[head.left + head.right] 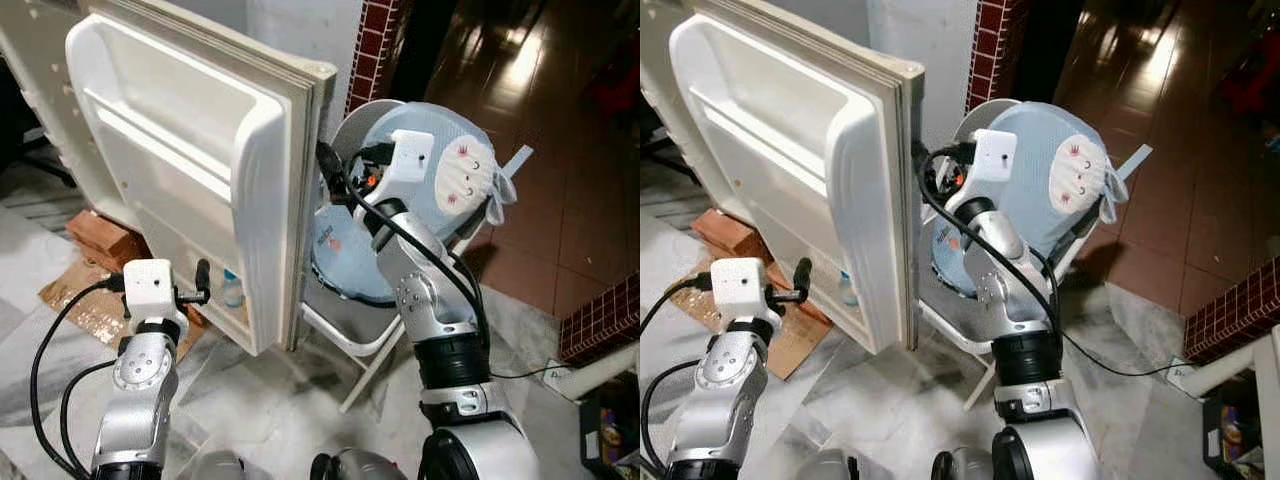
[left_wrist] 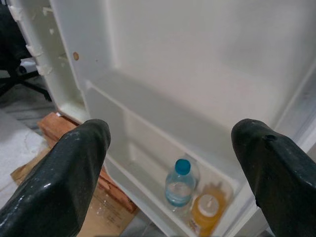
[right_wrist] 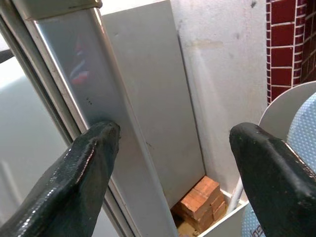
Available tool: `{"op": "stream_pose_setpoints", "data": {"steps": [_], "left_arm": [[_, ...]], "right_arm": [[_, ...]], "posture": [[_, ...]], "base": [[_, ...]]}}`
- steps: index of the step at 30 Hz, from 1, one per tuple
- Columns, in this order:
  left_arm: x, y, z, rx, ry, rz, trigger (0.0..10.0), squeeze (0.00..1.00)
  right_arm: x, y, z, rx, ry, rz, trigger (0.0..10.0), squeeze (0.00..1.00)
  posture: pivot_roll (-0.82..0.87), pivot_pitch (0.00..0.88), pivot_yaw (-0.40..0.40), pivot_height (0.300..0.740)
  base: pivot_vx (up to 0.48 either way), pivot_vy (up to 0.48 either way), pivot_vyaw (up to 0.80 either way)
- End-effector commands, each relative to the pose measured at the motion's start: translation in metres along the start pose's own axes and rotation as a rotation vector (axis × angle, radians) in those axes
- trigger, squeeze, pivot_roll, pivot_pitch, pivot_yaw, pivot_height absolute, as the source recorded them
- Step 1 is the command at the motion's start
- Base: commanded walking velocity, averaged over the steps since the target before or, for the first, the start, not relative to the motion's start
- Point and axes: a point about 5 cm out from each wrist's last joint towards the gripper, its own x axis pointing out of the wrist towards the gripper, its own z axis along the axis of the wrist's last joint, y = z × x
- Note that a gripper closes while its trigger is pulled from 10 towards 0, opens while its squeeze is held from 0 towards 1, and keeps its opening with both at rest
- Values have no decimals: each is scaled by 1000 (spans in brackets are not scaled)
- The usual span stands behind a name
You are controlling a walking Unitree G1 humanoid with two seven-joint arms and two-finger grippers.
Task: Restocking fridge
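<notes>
L gripper (image 2: 168,148) open facing fridge door (image 1: 200,150) w/ bottle (image 2: 178,183); R gripper (image 3: 173,148) open at door edge.

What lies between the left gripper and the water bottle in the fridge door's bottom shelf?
Nothing: in the left wrist view the open left gripper faces the water bottle across bare air, with the orange bottle beside it on the door shelf.

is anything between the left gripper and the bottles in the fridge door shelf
Nothing visible stands in the way. The left gripper is open and looks straight at the water bottle and the orange bottle in the fridge door bottom shelf. Only the shelf's own front rail sits below them.
</notes>
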Motion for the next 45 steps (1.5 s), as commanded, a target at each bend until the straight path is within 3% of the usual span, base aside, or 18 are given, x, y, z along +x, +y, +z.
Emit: {"op": "stream_pose_setpoints", "data": {"steps": [1,24,36,45], "left_arm": [[0,1,-3,4,18,2,10000,0],[0,2,-2,20,23,6,10000,0],[-2,3,-2,21,26,10,10000,0],[-4,3,0,28,8,-1,10000,0]], "right_arm": [[7,30,10,-5,-44,112,10000,0],[19,26,2,-192,-42,38,10000,0],[21,37,-4,-137,-13,160,10000,0],[17,35,-7,-128,-6,178,10000,0]], "posture": [[27,23,-59,740],[48,18,-61,740],[57,21,-62,740],[60,23,-60,740]], "base": [[0,480,0],[0,480,0],[0,480,0],[0,319,0]]}}
